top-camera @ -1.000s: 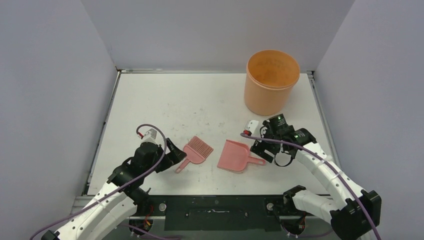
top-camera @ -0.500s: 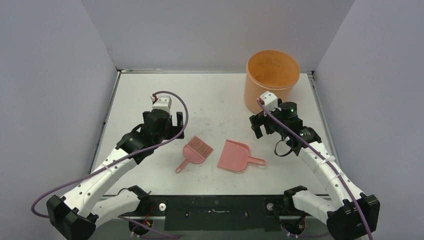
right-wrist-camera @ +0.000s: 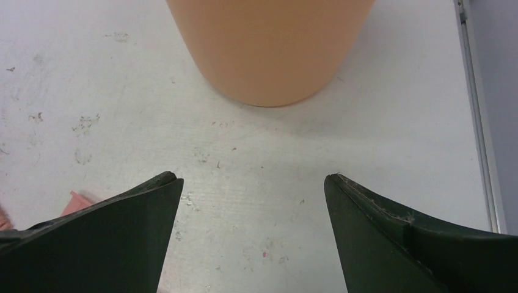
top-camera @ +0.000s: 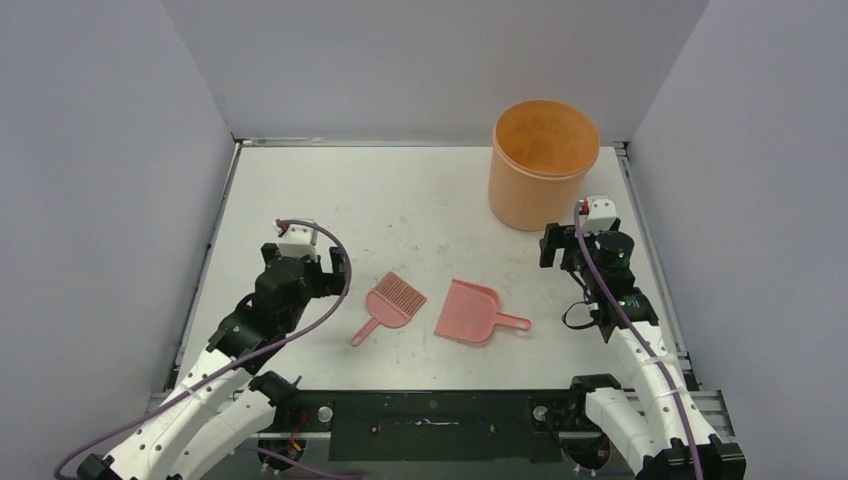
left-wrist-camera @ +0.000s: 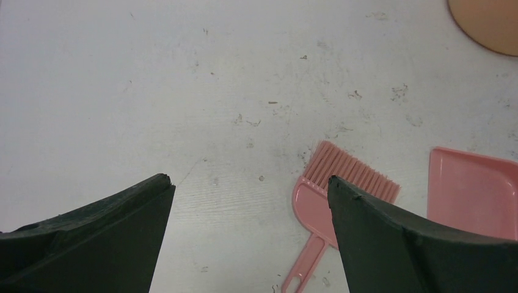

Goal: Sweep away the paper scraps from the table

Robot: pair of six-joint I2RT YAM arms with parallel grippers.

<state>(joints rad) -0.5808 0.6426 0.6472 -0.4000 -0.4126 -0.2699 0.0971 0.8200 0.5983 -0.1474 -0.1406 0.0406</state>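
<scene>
No paper scraps show on the white table [top-camera: 330, 190] in any view; only scuff marks and specks. The pink hand brush [top-camera: 390, 303] and pink dustpan [top-camera: 468, 312] lie side by side near the front middle. My left gripper [top-camera: 304, 260] is open and empty, held above the table left of the brush. In the left wrist view my left gripper [left-wrist-camera: 247, 179] frames bare table, and the brush [left-wrist-camera: 330, 195] lies partly under its right finger. My right gripper [top-camera: 583, 248] is open and empty just in front of the orange bucket [top-camera: 543, 160]. It also shows in the right wrist view [right-wrist-camera: 251, 177].
The orange bucket [right-wrist-camera: 269, 43] stands at the back right, close ahead of the right gripper. Grey walls enclose the table on three sides. A metal edge strip [right-wrist-camera: 479, 122] runs along the table's right side. A corner of the dustpan [right-wrist-camera: 74, 200] shows left of the right fingers.
Both arms lifted away from the brush and dustpan. The left then drew back toward the near left. The right moved right, up to the bucket. The tools have not moved.
</scene>
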